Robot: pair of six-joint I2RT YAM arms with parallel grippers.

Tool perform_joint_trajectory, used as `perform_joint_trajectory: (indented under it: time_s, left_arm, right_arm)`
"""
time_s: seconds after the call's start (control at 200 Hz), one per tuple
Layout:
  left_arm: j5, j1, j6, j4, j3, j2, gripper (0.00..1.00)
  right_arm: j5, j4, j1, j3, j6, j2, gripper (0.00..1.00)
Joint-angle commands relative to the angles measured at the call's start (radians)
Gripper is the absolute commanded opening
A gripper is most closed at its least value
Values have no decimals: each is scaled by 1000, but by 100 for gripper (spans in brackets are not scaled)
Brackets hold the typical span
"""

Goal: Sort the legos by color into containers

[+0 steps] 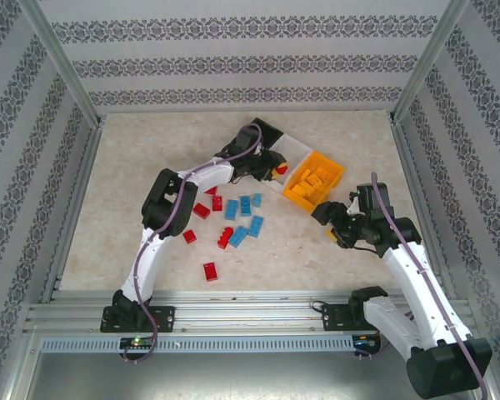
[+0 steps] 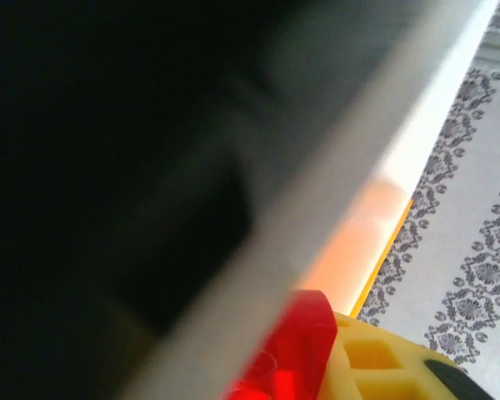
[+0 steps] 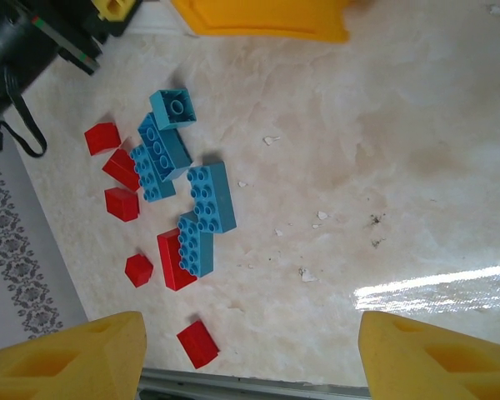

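While the left arm reaches across the marble-pattern table (image 1: 150, 167) to the row of bins, the top view puts the left end effector (image 1: 273, 168) at the near edge of the white rectangular plastic bin (image 1: 298, 148). It is clamped on a small red studded plastic brick (image 1: 282, 169). The black rectangular plastic bin (image 1: 269, 132) sits on the far-left end of the row. The orange rectangular plastic bin (image 1: 337, 171) sits on the right end, with a pile of orange bricks (image 1: 310, 183) inside. Loose blue bricks (image 1: 243, 218) cluster mid-table, and loose red bricks (image 1: 208, 208) are scattered to their left and nearer the bases. The right end effector (image 1: 328, 218) hangs just in front of the orange bin, fingers apart, nothing in them.

Left wrist view: very close and blurred. The red brick is pressed against a yellow finger (image 2: 371, 354), with a pale bin wall running diagonally behind it. Can't tell from here which compartment lies under the brick.

Right wrist view: both yellow fingertips (image 3: 67, 362) are spread wide over bare table, nothing between them. The blue cluster lies ahead with red bricks around its left side. The orange bin's edge is at the top of the frame.
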Motion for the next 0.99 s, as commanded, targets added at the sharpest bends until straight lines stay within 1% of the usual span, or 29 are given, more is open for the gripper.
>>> perform_joint_trajectory:
  time_s: [0.0,0.12,0.26,0.385,0.425,0.739,0.989]
  left_arm:
    - [-1,-19,-63,11,-65,6,31]
    - [1,-19,-38,-9,-51,-2,44]
    - [9,-19,-7,-48,-5,-5,50]
    - [17,-16,18,-83,31,-7,61]
    - [17,-15,25,-89,38,-10,63]
    - [31,-11,45,-93,74,-67,65]
    - [58,-11,28,-29,35,-157,65]
  right_arm:
    - [-12,-18,-5,-6,-18,-8,68]
    - [-13,-15,-5,-8,-12,-14,69]
    - [-6,-15,-5,-5,-2,-27,69]
    - [-2,-24,-5,2,0,-35,69]
    - [0,-27,-6,6,0,-38,69]
    - [1,-34,-2,49,-16,-26,68]
    - [-20,-15,11,101,-53,36,68]
